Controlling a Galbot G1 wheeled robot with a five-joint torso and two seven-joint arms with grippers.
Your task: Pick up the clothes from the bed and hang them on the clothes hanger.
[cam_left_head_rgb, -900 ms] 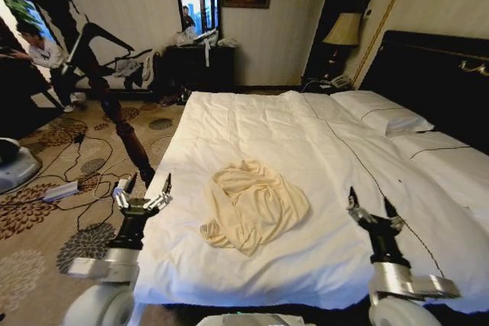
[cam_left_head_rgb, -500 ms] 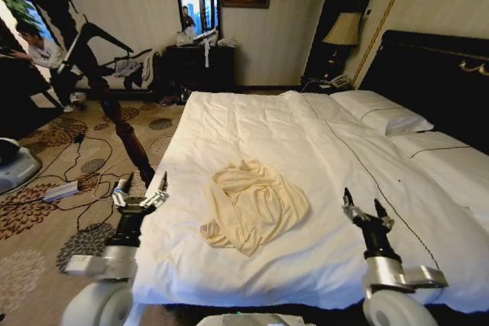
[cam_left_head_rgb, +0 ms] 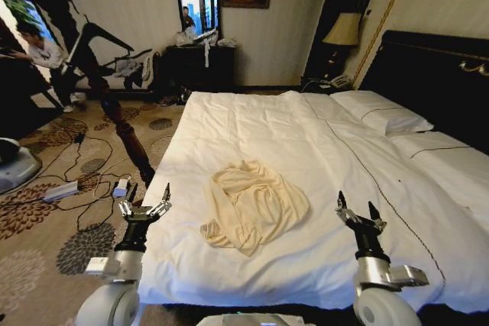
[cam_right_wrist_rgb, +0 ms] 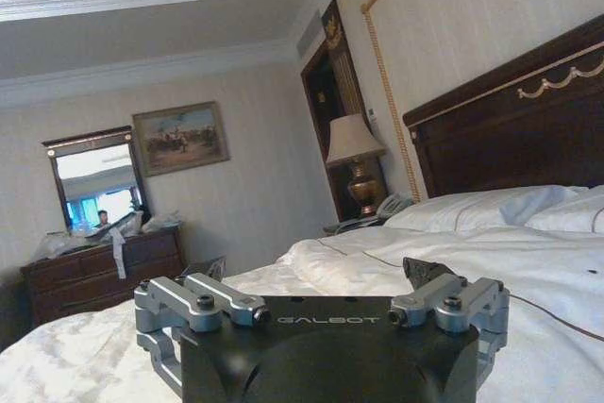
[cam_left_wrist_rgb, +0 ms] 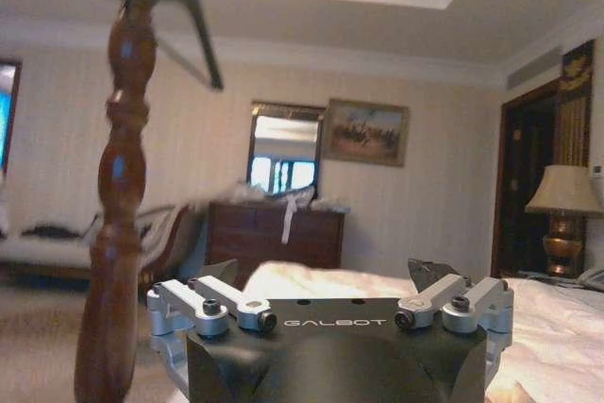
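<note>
The clothes [cam_left_head_rgb: 254, 205], a crumpled cream garment, lie on the white duvet of the bed [cam_left_head_rgb: 306, 143] near its foot end. My left gripper [cam_left_head_rgb: 148, 192] hovers open at the bed's left edge, a hand's width left of the garment. My right gripper [cam_left_head_rgb: 356, 204] stands open over the duvet to the garment's right. Both hold nothing. The black clothes hanger [cam_left_head_rgb: 103, 36] hangs on the dark wooden coat stand [cam_left_head_rgb: 126, 139] left of the bed. The left wrist view shows the open left gripper [cam_left_wrist_rgb: 326, 276], the stand [cam_left_wrist_rgb: 118, 233] and the hanger [cam_left_wrist_rgb: 201, 40]. The right wrist view shows the open right gripper [cam_right_wrist_rgb: 318, 271].
Cables and a white power strip [cam_left_head_rgb: 61, 191] lie on the patterned carpet left of the bed. A dark dresser [cam_left_head_rgb: 200, 66] with a mirror stands at the far wall. A lamp [cam_left_head_rgb: 343, 30] and the black headboard [cam_left_head_rgb: 435, 74] are on the right, with pillows [cam_left_head_rgb: 380, 116].
Both arms have shifted slightly inward toward the garment and a little lower in the view. Both grippers stay open. The garment has not moved.
</note>
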